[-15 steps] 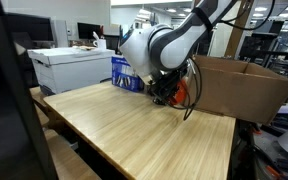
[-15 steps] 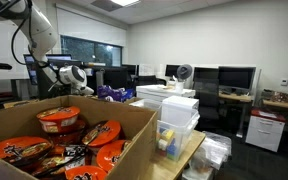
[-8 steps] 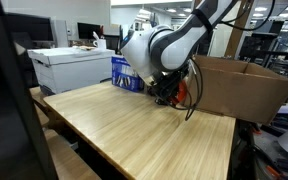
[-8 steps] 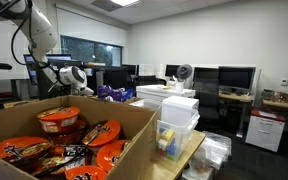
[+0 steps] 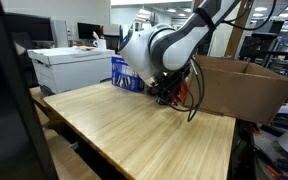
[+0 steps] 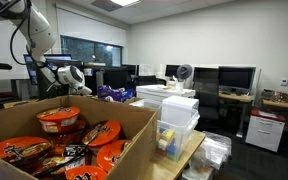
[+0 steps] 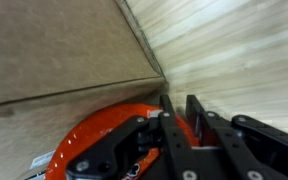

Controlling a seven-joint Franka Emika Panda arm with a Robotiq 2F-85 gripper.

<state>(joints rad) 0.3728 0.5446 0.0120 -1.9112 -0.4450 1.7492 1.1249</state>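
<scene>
Orange-red noodle bowl (image 7: 99, 140) sitting low over wooden table (image 5: 134, 130), pressing against cardboard box (image 5: 239, 85), gripper (image 7: 181, 108) hovering at its rim, fingers (image 7: 197, 112) standing nearly together, clamping impossible to tell, label print blurring, unreadable.

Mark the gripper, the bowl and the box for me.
gripper (image 7: 180, 103): wrist view, midway between its fingertips.
bowl (image 7: 96, 128): wrist view, on its orange rim.
box (image 5: 239, 88): in an exterior view, on its near wall.
</scene>
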